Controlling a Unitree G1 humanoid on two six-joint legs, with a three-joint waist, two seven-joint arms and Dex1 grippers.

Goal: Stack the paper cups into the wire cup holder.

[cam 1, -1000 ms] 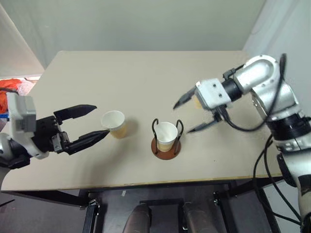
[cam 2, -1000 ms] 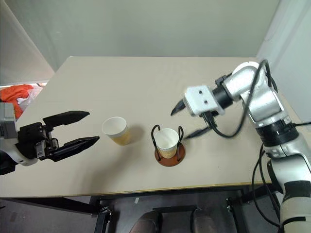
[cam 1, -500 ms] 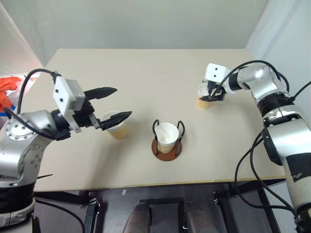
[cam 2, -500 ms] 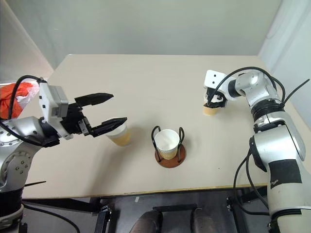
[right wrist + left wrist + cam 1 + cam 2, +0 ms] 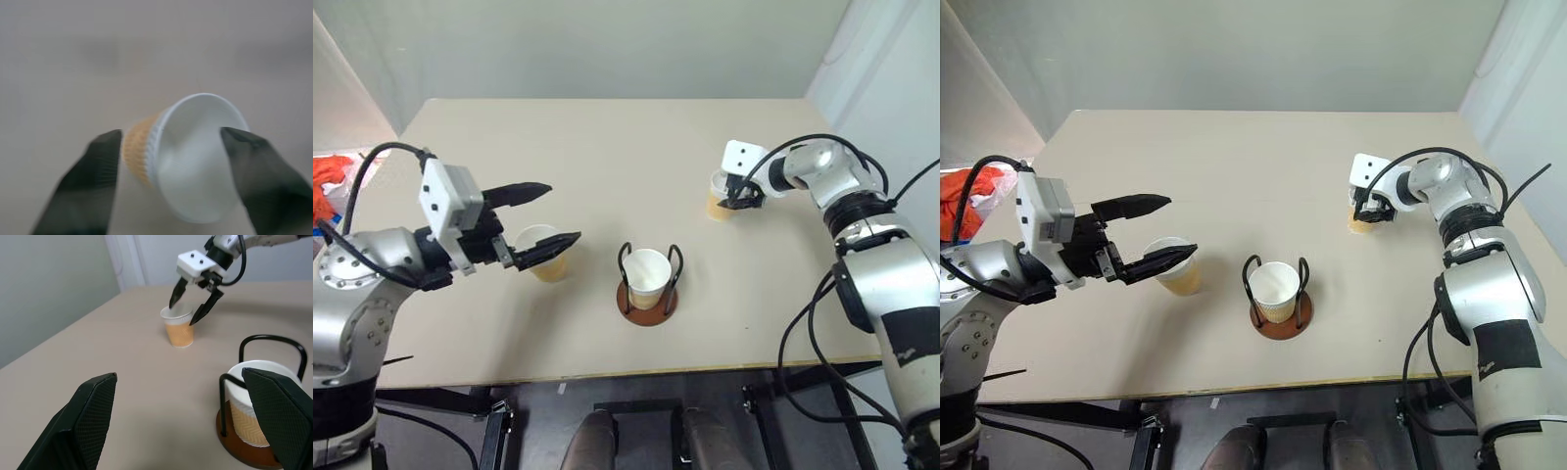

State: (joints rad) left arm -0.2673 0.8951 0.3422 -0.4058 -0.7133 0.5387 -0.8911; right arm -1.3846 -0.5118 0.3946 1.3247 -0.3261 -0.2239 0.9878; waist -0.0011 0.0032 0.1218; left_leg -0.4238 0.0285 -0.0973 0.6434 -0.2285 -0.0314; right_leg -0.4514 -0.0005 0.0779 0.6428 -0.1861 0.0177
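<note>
Your worktop [image 5: 607,147] is a smooth, matte beige slab with straight edges, and its far half gives you broad open room. Three tapered paper cups stand upright on it, mouths up, with ribbed tan walls and white rolled rims. The middle cup [image 5: 647,276] sits inside the wire cup holder [image 5: 647,297], a round reddish-brown disc with two thin black wire loops rising upright, toward the near edge. The left cup [image 5: 544,253] stands just beside the holder's left. The right cup [image 5: 721,195] stands well apart, farther back and near the right edge.

Your left pincer [image 5: 542,213] is spread wide, its textured black fingers pointing right, the nearer one lying over the left cup's rim. Your right pincer [image 5: 194,305] straddles the right cup's rim from above, fingers apart on either side; you cannot tell whether they touch the cup.
</note>
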